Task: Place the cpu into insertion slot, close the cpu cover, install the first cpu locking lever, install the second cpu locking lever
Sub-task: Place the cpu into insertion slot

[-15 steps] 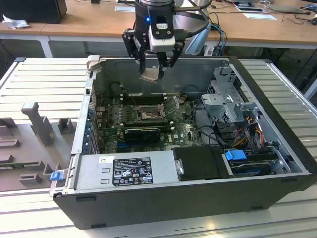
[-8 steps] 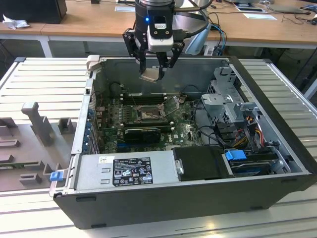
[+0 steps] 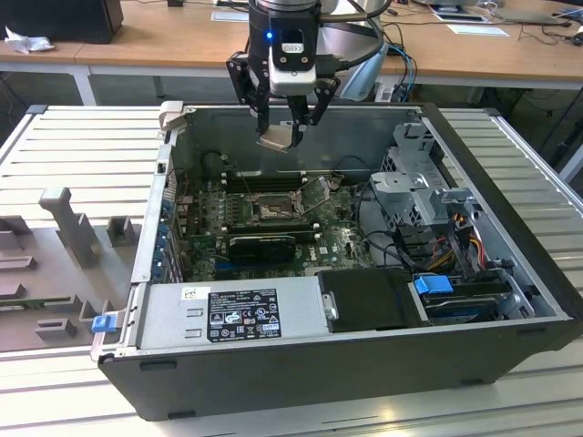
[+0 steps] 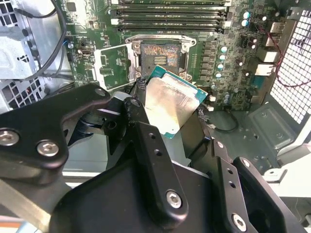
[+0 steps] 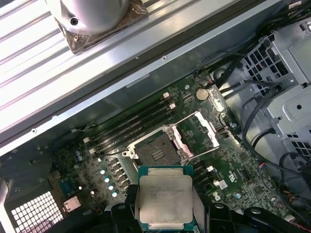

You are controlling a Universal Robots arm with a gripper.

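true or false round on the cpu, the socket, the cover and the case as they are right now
1. The gripper grips the cpu. True.
2. The cpu sits in the insertion slot. False: the slot is empty, and the cpu is held above the board.
3. The cpu cover is swung open beside the slot. True.
4. The computer case is closed up. False: its side is open and the green circuit board is exposed.

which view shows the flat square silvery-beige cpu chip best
The first wrist view: the silvery-beige cpu chip faces the camera squarely. The second wrist view shows it slanted; the exterior view shows it small, held in the gripper.
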